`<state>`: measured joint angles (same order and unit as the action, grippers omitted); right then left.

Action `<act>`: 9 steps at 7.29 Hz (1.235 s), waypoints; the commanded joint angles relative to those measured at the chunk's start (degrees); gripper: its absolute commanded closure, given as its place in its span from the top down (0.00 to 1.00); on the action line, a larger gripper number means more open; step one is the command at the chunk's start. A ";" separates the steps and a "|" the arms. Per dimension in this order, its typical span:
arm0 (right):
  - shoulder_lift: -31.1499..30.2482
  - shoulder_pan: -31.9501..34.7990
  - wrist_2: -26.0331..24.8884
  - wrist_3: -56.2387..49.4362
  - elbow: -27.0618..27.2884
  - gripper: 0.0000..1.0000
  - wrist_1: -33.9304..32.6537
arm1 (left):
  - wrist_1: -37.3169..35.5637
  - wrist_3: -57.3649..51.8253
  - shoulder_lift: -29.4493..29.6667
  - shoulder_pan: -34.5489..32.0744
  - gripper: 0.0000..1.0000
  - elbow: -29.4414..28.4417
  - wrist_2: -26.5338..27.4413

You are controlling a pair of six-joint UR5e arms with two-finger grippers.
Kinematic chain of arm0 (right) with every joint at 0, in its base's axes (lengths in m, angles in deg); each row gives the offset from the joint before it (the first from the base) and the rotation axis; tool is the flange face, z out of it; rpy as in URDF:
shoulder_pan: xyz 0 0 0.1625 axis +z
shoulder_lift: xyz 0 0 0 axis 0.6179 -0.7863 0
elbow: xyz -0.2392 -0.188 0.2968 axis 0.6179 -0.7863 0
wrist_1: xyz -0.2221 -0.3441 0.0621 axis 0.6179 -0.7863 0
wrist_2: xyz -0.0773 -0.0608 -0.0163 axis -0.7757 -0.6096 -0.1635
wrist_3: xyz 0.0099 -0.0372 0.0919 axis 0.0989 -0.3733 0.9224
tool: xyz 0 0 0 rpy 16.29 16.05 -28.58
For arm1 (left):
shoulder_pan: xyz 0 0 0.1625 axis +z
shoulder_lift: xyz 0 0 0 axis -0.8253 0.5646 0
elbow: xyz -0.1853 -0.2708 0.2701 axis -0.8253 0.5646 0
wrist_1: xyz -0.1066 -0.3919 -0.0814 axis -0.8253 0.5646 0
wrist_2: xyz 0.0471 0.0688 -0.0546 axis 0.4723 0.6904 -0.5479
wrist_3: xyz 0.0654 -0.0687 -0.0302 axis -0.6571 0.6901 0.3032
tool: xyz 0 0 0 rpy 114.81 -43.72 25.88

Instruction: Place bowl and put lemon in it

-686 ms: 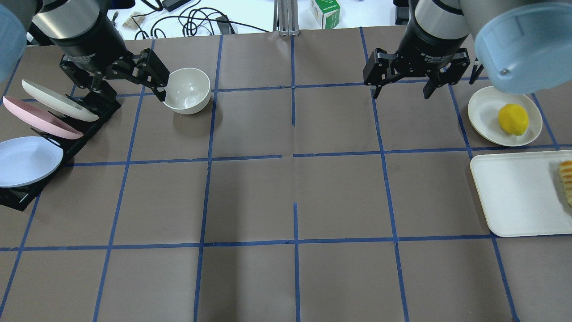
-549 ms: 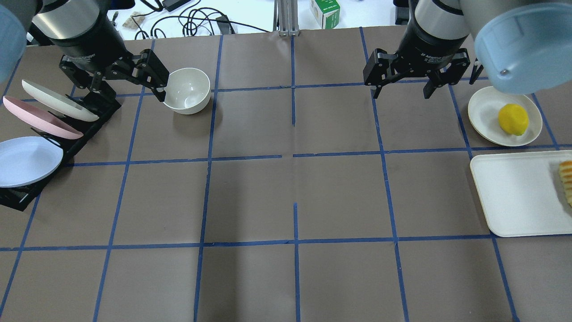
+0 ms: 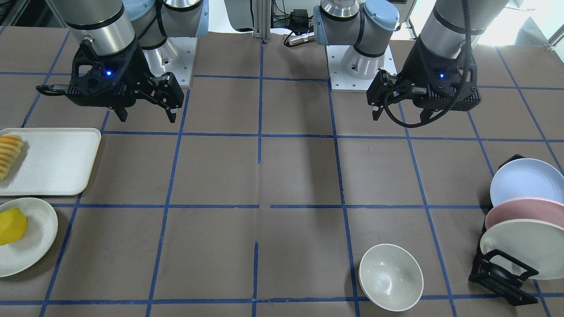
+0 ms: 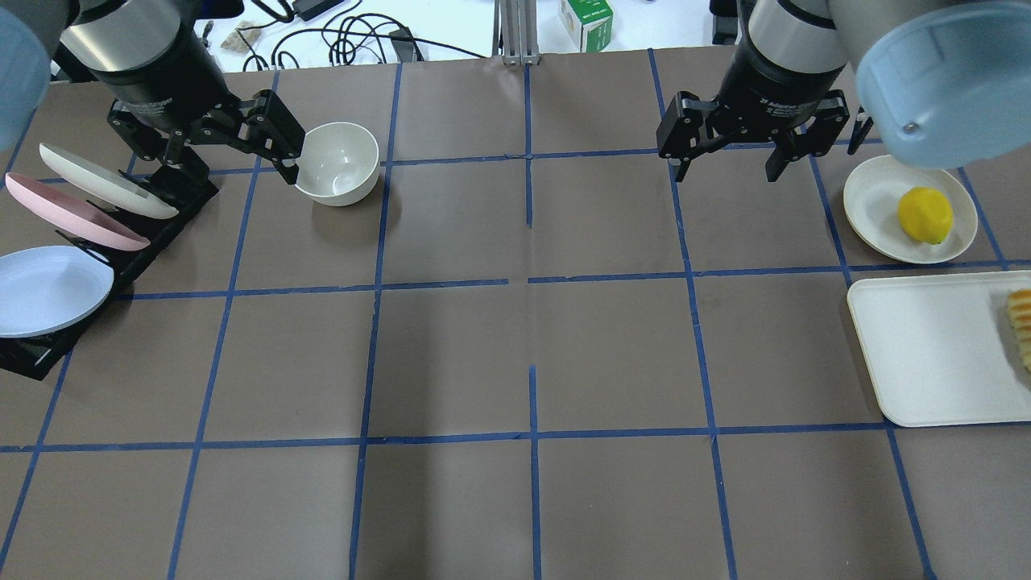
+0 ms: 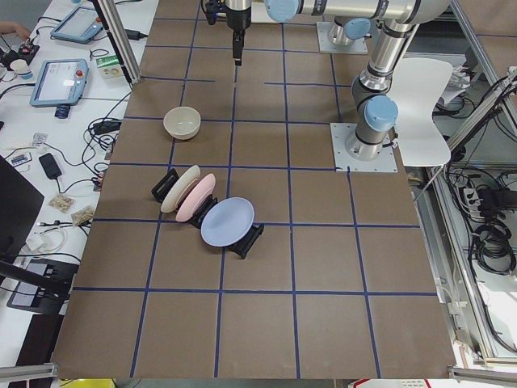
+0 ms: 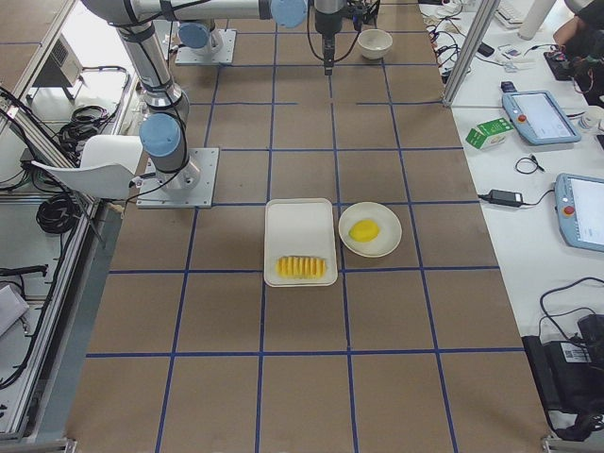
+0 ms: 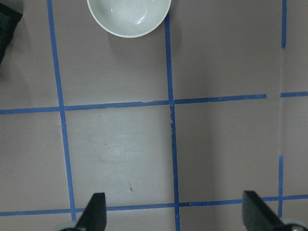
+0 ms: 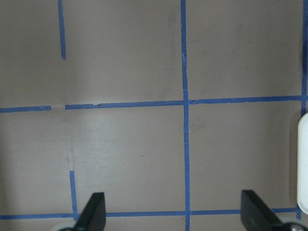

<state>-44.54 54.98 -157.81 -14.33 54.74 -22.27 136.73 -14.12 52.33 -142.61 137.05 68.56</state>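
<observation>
The off-white bowl (image 4: 337,163) stands upright and empty on the table at the far left; it also shows in the front view (image 3: 391,277) and at the top of the left wrist view (image 7: 129,17). The yellow lemon (image 4: 925,215) lies on a cream plate (image 4: 866,201) at the far right, also seen in the front view (image 3: 11,225). My left gripper (image 4: 229,165) is open and empty, held high above the table, short of the bowl (image 3: 398,118). My right gripper (image 4: 725,173) is open and empty, held high, left of the plate (image 3: 146,119).
A black rack (image 4: 173,197) with three pastel plates stands at the left edge. A white tray (image 4: 926,354) with ridged yellow-orange sliced food (image 4: 1020,326) lies near the plate at the right. Blue tape lines grid the brown table.
The right gripper has stayed in place. The left gripper, bowl and lemon have not visibly moved.
</observation>
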 commanded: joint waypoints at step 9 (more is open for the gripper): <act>27.98 -31.85 -4.19 -38.72 -3.36 1.00 -21.27 | -30.99 -10.46 39.76 8.50 1.00 -10.12 -4.02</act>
<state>-21.87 26.18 -165.87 -50.61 51.29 -38.47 109.63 -24.40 90.34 -134.54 125.27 65.13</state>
